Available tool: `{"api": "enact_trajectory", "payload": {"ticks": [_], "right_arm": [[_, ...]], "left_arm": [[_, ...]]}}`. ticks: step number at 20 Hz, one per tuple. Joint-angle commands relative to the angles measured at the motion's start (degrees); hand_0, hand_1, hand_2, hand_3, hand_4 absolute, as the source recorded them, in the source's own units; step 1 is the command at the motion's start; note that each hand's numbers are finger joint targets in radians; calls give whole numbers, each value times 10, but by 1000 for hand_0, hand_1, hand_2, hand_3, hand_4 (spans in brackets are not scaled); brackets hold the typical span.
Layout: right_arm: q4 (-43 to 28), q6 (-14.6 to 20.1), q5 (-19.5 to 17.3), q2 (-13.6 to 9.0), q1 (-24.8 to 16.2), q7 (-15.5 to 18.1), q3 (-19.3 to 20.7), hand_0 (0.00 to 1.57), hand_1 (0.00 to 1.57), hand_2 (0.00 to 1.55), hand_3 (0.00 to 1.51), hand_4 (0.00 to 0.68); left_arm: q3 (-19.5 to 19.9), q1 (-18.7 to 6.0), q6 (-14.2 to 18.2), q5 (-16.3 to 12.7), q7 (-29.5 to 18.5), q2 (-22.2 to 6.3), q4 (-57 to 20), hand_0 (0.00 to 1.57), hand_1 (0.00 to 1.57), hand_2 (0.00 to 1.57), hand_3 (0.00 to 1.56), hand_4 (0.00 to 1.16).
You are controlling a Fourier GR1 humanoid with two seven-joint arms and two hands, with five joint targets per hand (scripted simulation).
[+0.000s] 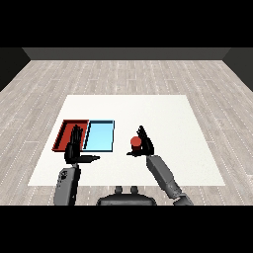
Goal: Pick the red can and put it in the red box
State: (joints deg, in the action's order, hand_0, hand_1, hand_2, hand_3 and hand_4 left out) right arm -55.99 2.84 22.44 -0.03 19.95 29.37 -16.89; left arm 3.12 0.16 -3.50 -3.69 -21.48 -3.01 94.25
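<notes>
The red can [135, 143] stands upright on the white table, right of the trays. My right hand [145, 143] is against its right side, fingers up behind it and thumb reaching under its front; the fingers look relaxed, not closed round it. The red tray [65, 129] lies at the left, partly covered by my left hand [74, 147], which hovers over its near right part with straight fingers and thumb pointing right. The light blue tray [100, 136] lies directly right of the red one.
The white table [148, 108] stretches wide behind and to the right of the can. Wooden floor surrounds it. Both forearms come in from the lower edge.
</notes>
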Motion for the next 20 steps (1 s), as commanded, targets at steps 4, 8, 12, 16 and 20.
{"api": "enact_trajectory", "payload": {"ticks": [4, 8, 12, 16, 20], "right_arm": [[54, 23, -18, 0, 20, 1, 6, 0, 0, 0, 0, 0], [74, 58, 12, 0, 46, -18, 26, 0, 0, 0, 0, 0], [9, 145, -43, 0, 16, -85, -8, 1571, 1571, 1509, 1457, 584], [31, 171, -46, 0, 14, -76, -38, 1571, 1571, 1489, 1437, 566], [10, 125, -62, -30, 15, -116, 12, 1571, 1571, 1484, 1429, 575]], "left_arm": [[-12, 3, 14, 21, -27, 16, -23, 0, 0, 0, 0, 0], [-4, 24, -14, -7, -21, 4, 8, 0, 0, 0, 0, 0], [2, -31, 18, 16, 12, 0, -9, 0, 0, 0, 0, 0], [-11, 10, 12, 19, -33, 15, -16, 0, 0, 0, 0, 0], [14, 16, -10, -6, -25, -9, -7, 0, 0, 0, 0, 0]]}}
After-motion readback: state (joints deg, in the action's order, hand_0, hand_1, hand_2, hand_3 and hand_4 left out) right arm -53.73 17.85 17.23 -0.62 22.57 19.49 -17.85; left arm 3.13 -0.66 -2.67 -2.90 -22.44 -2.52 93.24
